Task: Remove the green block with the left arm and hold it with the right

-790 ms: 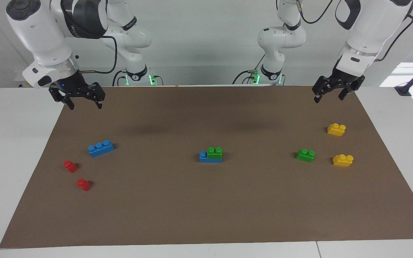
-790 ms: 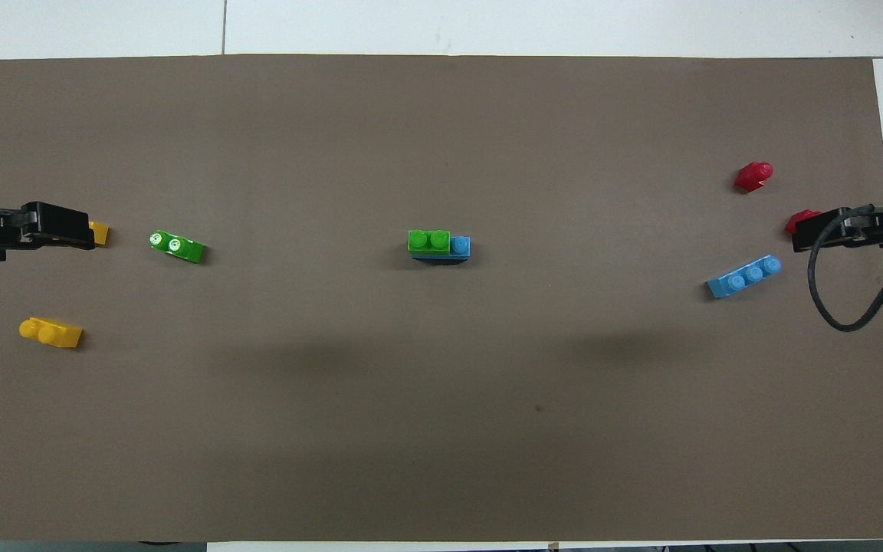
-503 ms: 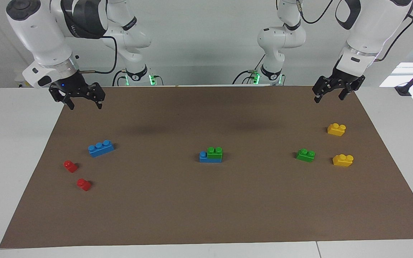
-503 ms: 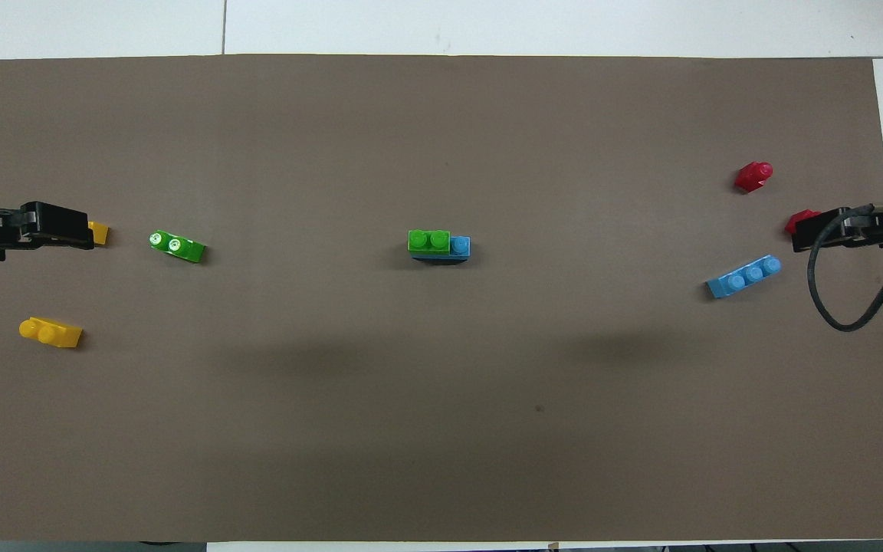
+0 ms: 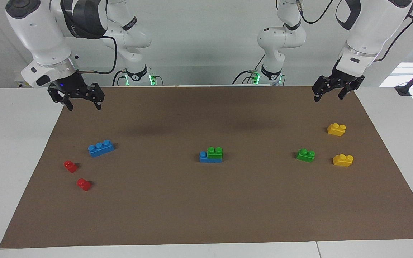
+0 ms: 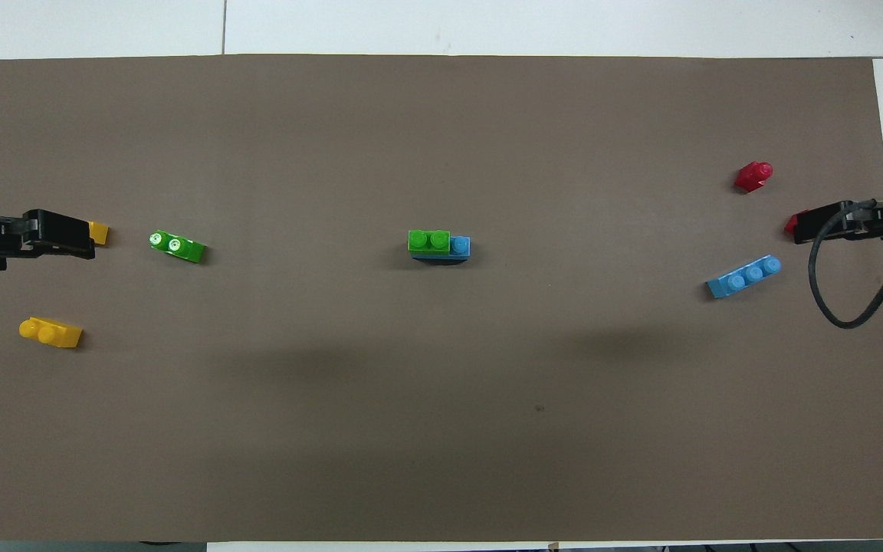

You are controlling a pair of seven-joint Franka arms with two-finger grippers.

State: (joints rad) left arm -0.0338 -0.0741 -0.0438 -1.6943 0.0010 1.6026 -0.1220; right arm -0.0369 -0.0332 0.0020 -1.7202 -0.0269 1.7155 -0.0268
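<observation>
The green block (image 5: 214, 152) sits on one end of a blue three-stud brick (image 5: 206, 157) at the middle of the brown mat; it also shows in the overhead view (image 6: 429, 241). A second green brick (image 5: 305, 154) lies alone toward the left arm's end. My left gripper (image 5: 327, 99) hangs open and empty over the mat's corner at its own end, well away from the green block. My right gripper (image 5: 84, 106), with a cable loop at the wrist, hangs open and empty over the mat's corner at the right arm's end.
Two yellow bricks (image 5: 336, 129) (image 5: 342, 160) lie toward the left arm's end, beside the second green brick. A loose blue three-stud brick (image 5: 100, 148) and two small red pieces (image 5: 70, 166) (image 5: 83, 184) lie toward the right arm's end.
Both grippers have drifted very slightly while staying over their own ends of the mat. No brick has moved.
</observation>
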